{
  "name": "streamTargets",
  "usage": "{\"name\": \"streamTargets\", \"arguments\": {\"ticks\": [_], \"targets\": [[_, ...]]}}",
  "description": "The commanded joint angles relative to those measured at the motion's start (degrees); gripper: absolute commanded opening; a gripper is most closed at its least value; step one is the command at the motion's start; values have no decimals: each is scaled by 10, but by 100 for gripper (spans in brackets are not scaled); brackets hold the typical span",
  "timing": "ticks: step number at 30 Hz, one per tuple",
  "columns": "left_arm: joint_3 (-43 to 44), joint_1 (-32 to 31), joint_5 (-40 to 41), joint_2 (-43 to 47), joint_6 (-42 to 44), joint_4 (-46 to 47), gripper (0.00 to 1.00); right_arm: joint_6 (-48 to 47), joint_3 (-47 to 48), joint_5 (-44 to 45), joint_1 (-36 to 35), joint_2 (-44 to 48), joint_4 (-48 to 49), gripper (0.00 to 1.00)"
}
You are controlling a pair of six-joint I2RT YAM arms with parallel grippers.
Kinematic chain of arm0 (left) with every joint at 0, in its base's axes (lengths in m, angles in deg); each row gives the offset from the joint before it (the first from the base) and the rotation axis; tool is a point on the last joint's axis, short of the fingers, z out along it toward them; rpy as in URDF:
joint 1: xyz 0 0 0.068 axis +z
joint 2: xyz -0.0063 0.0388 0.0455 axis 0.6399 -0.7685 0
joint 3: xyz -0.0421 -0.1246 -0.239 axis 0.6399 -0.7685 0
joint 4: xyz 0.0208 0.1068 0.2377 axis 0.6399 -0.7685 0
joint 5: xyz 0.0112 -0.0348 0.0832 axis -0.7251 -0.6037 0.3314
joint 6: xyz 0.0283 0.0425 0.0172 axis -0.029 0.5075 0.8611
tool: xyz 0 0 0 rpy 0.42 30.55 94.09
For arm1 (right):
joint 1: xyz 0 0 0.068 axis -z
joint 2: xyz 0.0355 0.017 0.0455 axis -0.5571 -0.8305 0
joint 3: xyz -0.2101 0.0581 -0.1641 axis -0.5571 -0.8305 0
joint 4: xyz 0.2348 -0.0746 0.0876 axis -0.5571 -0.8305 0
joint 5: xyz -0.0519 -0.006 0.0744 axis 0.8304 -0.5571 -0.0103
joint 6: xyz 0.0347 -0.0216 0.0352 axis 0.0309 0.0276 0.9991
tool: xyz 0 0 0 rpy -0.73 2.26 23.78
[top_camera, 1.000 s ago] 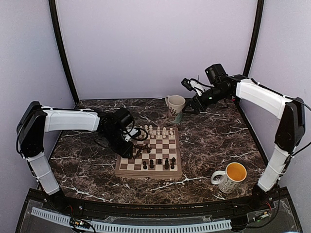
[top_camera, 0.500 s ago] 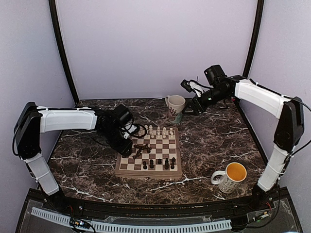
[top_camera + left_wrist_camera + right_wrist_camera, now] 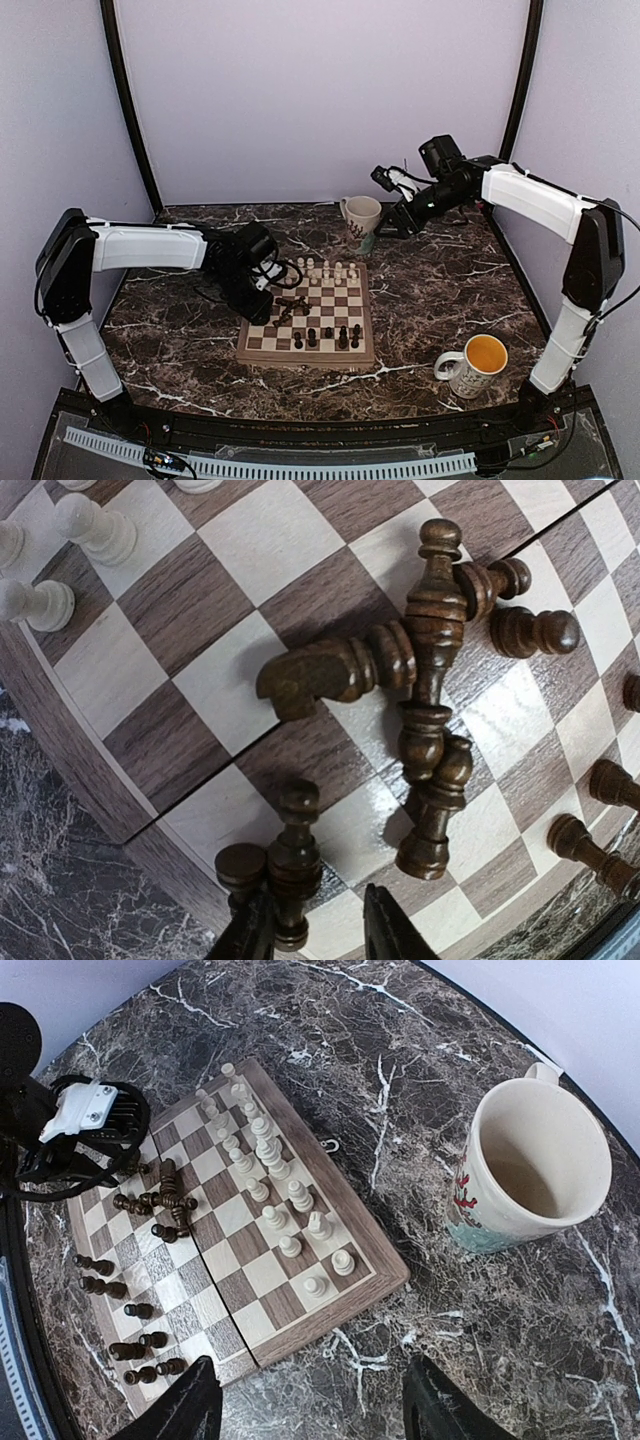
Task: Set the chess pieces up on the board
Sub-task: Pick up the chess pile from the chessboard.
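Left wrist view: the left gripper (image 3: 317, 908) stands parted low over the board (image 3: 150, 660), with a toppled dark piece (image 3: 296, 865) between its fingers (image 3: 252, 935), close by one; whether they touch I cannot tell. Just beyond lie toppled dark pieces (image 3: 425, 695) in a heap. The right wrist view adds the right gripper (image 3: 312, 1385), spread wide and empty above the marble table (image 3: 450, 1080), and cream pieces (image 3: 270, 1175) in rows along the board's edge nearest a mug (image 3: 530, 1175).

No text or number is legible anywhere; the red print on the cream mug (image 3: 530, 1175) cannot be read.
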Motion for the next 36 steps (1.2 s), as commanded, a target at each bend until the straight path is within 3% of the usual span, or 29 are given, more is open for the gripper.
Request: {"name": "streamTargets", "arguments": {"ticks": [1,10,23,26,36], "targets": [[4,-7,12,-10,12,-9,33,-5,10,-12,-5,-8,-4,62],[0,-16,13,-19,12,-3,27,-6,13,-12,-10,-12,-7,61],[-29,-17,21,21,-2,8,10,-10,29,-14,-27,-23,-19,59],[-58,-17,18,52,-4,46,6,-7,38,-27,-29,-26,-20,59],[-195,-16,-29,127,-18,297,4,43,98,-115,-51,-100,-39,55]]}}
